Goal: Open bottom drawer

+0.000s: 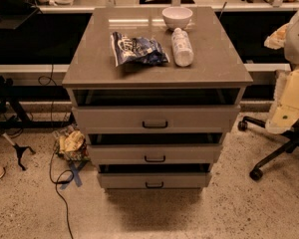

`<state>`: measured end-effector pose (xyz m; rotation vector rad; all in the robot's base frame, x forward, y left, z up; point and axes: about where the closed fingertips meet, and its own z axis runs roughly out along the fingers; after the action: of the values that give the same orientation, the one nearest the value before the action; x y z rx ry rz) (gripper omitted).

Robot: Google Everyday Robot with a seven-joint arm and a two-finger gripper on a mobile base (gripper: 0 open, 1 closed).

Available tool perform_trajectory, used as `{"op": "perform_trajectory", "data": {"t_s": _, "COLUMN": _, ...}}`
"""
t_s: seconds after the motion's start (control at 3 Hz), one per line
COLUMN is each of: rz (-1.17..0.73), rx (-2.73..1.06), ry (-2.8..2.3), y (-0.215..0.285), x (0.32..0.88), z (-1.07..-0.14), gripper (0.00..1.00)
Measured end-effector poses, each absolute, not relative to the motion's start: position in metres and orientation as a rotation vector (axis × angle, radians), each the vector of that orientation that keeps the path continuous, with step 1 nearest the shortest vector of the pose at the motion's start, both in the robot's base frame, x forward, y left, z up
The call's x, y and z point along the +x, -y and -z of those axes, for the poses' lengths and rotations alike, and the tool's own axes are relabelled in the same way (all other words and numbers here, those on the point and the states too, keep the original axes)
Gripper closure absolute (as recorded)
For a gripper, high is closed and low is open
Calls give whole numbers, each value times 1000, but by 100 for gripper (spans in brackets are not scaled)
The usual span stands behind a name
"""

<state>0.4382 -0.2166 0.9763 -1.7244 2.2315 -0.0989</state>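
Squarely camera-facing, bottom drawer [154,180] runs left-right; end effector [285,114] at right, grip unreadable.

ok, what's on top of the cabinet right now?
A crumpled blue bag, a white bottle lying on its side beside it, and a white bowl behind them. Anything under the bag is covered. The pincer is at the right edge of the view.

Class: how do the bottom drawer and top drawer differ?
The grey-taupe bottom drawer looks narrower and shorter than the grey-taupe top drawer. It sits nearest the floor; the top drawer, under the countertop. Both have dark bar handles. The gripper is at the right edge, touching neither.
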Motion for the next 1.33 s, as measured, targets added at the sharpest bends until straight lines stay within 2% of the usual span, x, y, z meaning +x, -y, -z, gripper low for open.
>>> {"op": "perform_trajectory", "data": {"t_s": 0.33, "rz": 98, "rx": -1724, "ry": -2231, "y": 217, "x": 438, "z": -976, "gripper": 0}}
{"op": "perform_trajectory", "data": {"t_s": 0.67, "rz": 6, "rx": -1707, "ry": -2223, "y": 228, "x": 436, "z": -956, "gripper": 0}}
{"op": "perform_trajectory", "data": {"t_s": 1.0, "rz": -162, "rx": -1716, "ry": -2232, "y": 242, "x": 431, "z": -889, "gripper": 0}}
{"op": "perform_trajectory", "data": {"t_s": 1.33, "rz": -409, "rx": -1734, "ry": -2252, "y": 247, "x": 417, "z": -793, "gripper": 0}}
